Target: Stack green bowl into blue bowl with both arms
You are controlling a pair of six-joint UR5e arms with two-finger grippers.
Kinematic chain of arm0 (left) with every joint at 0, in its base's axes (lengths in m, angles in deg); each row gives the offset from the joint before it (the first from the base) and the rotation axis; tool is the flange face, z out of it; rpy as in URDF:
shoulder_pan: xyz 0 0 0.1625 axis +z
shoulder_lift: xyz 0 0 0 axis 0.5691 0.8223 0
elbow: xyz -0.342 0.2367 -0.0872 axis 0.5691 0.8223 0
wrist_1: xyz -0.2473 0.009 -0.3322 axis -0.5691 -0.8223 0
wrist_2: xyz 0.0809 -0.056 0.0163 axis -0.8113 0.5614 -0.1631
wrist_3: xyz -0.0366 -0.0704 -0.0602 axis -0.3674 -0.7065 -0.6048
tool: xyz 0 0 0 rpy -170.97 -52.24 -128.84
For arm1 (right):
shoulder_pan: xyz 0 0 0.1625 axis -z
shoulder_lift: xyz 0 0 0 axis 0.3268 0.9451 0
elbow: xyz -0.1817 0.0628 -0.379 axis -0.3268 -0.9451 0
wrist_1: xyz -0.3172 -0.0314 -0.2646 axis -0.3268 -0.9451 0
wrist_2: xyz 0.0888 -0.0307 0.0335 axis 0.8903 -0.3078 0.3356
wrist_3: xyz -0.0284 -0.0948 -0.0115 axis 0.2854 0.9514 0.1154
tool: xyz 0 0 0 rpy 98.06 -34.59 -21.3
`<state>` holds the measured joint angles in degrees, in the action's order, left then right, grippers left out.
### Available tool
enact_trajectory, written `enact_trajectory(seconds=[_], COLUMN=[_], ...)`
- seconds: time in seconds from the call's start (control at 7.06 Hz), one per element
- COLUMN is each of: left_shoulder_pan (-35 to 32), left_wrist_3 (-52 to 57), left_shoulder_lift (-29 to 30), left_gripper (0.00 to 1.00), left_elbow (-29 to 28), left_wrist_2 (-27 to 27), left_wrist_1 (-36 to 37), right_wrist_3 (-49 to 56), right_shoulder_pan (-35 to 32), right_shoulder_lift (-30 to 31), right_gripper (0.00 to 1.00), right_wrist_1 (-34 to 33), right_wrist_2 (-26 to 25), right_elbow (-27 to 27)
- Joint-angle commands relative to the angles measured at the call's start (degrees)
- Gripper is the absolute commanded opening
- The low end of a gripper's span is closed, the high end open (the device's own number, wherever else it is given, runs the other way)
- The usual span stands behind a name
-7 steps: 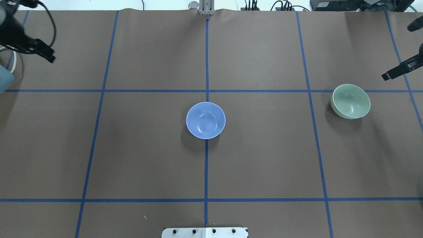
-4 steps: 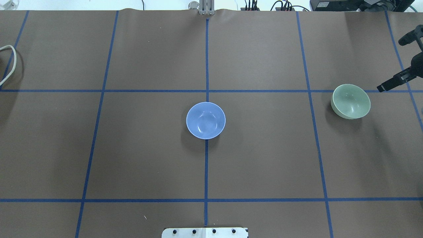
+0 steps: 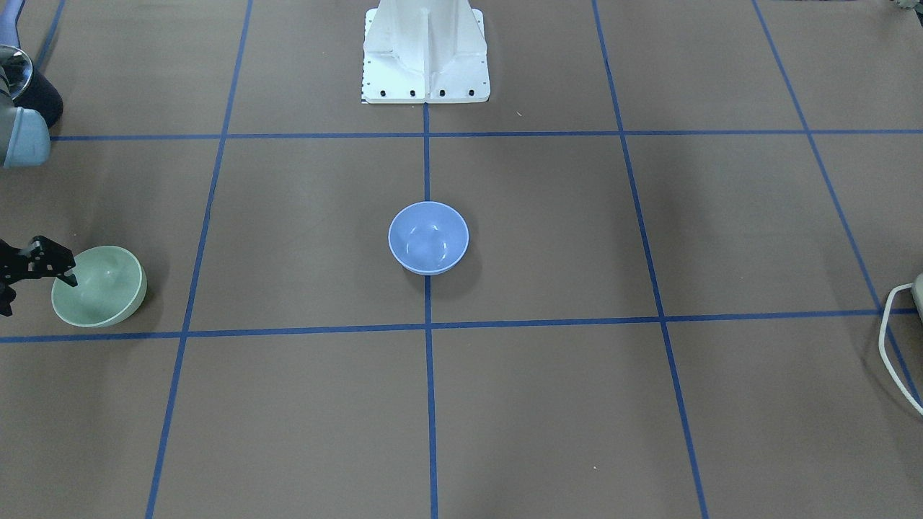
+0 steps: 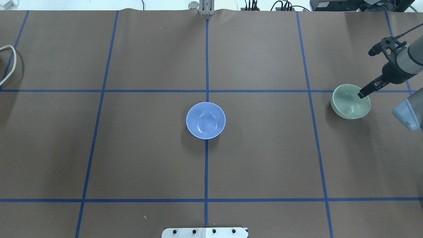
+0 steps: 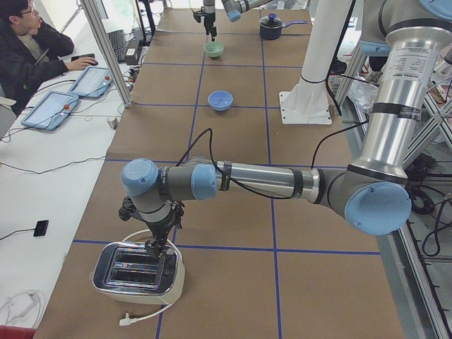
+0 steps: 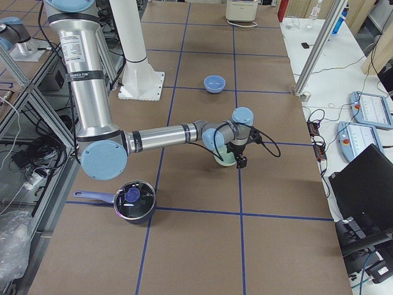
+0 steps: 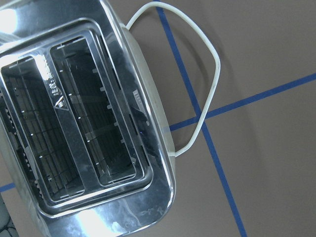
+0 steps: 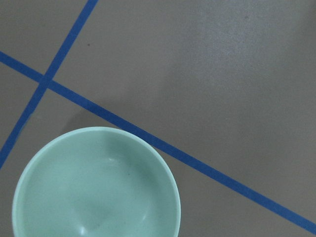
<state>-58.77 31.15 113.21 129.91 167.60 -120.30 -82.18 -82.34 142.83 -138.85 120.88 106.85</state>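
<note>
The green bowl [image 4: 350,101] stands upright at the table's right, also in the front view [image 3: 99,286] and the right wrist view [image 8: 96,182]. The blue bowl [image 4: 205,120] stands upright at the table's centre, on the middle tape line [image 3: 428,237]. My right gripper [image 4: 361,94] hangs over the green bowl's far right rim, not touching it as far as I see; in the front view [image 3: 36,292] its two fingers stand apart and empty. My left gripper [image 5: 159,247] shows only in the left side view, above a toaster; it is open.
A chrome toaster [image 7: 84,133] with a white cord [image 4: 10,62] sits at the table's far left end. A black pot with a lid [image 6: 134,201] sits near the right end. The white base plate [image 3: 425,50] is at the robot's side. An operator [image 5: 28,49] sits beside the table.
My right gripper has moved in from the right edge to over the green bowl's rim. My left arm has left the overhead view at the left. Both bowls have stayed put.
</note>
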Motion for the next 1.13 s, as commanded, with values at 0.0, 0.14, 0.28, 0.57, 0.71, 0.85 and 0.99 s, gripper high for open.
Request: enact_trajectory(seconds=[0.0,0.14,0.28,0.57,0.71,0.85,0.99], left_shoulder_pan=[-0.06,-0.06,0.02,-0.06,0.02,-0.06,0.02], left_wrist_3=[-0.08,-0.08,-0.16,-0.08,-0.08,-0.16,-1.3], left_shoulder_lift=[-0.21,-0.3,-0.56,-1.0,-1.0,-1.0,-1.0], left_gripper=[0.99,0.99,0.99,0.99,0.99,0.99,0.99], left_elbow=[-0.01,-0.01,-0.01,-0.01,-0.01,-0.01,-0.01], left_wrist_2=[0.03,0.03,0.03,0.11,0.12,0.12,0.12], left_wrist_1=[-0.04,-0.04,-0.04,-0.13,-0.13,-0.13,-0.13], right_wrist_3=[-0.09,-0.09,-0.09,-0.27,-0.88,-1.58,-3.5], right_shoulder_pan=[1.74,1.74,1.74,1.66,1.57,0.35,-1.23], right_shoulder_lift=[-0.88,-1.23,-1.15,-0.62,-0.97,-1.23,-2.45], right_gripper=[0.8,0.36,0.05,0.0,0.0,0.0,0.0], right_wrist_1=[3.97,3.64,3.46,3.38,3.37,3.46,3.46], right_wrist_2=[-0.3,-0.13,-0.13,0.4,1.53,3.37,6.69], right_elbow=[-4.42,-4.25,-4.42,-3.81,-3.55,-3.28,-3.19])
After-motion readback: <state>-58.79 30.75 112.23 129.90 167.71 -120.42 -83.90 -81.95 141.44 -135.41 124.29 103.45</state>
